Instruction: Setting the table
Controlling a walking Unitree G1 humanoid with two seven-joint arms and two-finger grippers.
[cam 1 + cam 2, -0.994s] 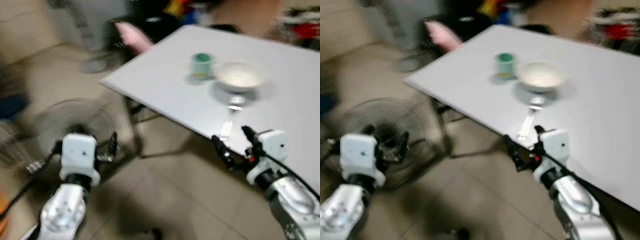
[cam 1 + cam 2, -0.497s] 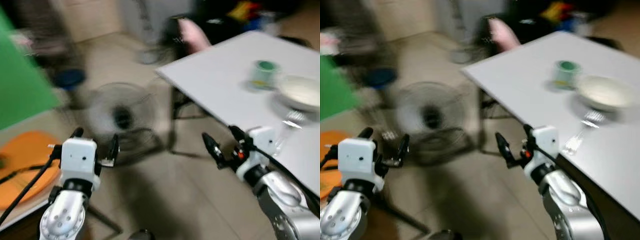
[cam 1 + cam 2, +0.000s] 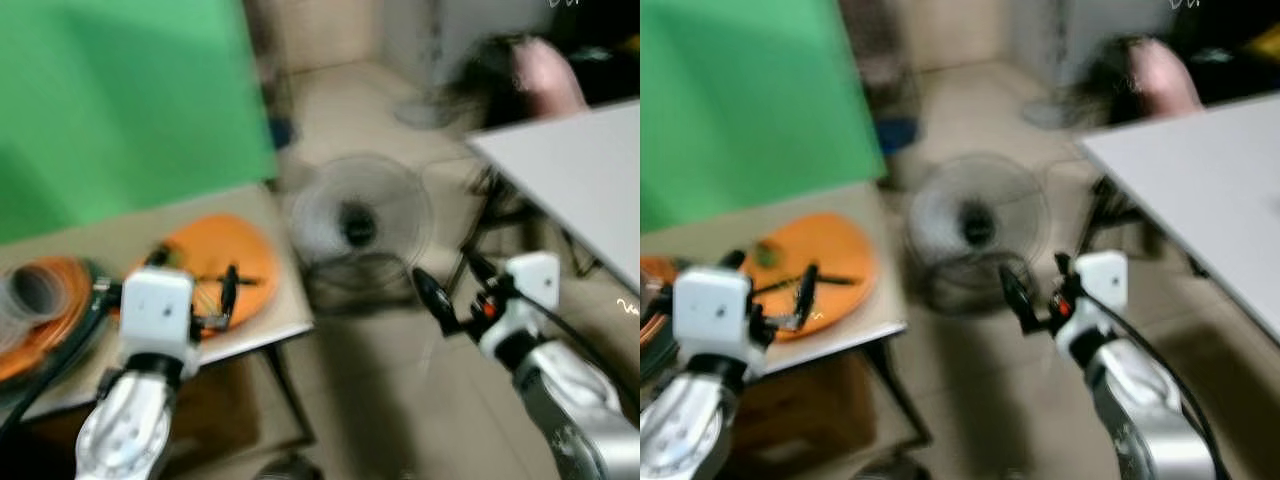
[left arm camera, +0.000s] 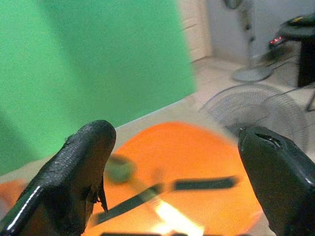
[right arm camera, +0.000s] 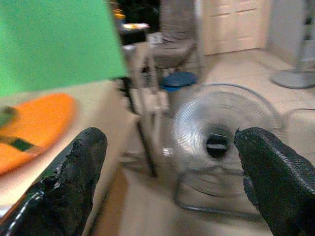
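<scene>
A green backdrop (image 3: pixel 120 110) fills ten o'clock, the white dining surface (image 3: pixel 580 170) sits at two o'clock, and a low side surface (image 3: pixel 265 320) at eight o'clock carries an orange plate (image 3: pixel 225 265) with dark utensils (image 4: pixel 197 185). The left end effector (image 3: pixel 190 290) hovers over that plate, the right end effector (image 3: pixel 450 290) near a floor fan (image 3: pixel 360 220), both spread wide and empty. I judge a fetching step barely begun: the utensils are not yet picked up or carried over.

Orange tray (image 3: pixel 215 262) with dark utensils; green backdrop (image 3: pixel 120 100); beige tabletop (image 3: pixel 275 315); white tabletop (image 3: pixel 580 170), upper right; silver-grey wire floor fan (image 3: pixel 358 222); pale tan floor tiles (image 3: pixel 400 400).
</scene>
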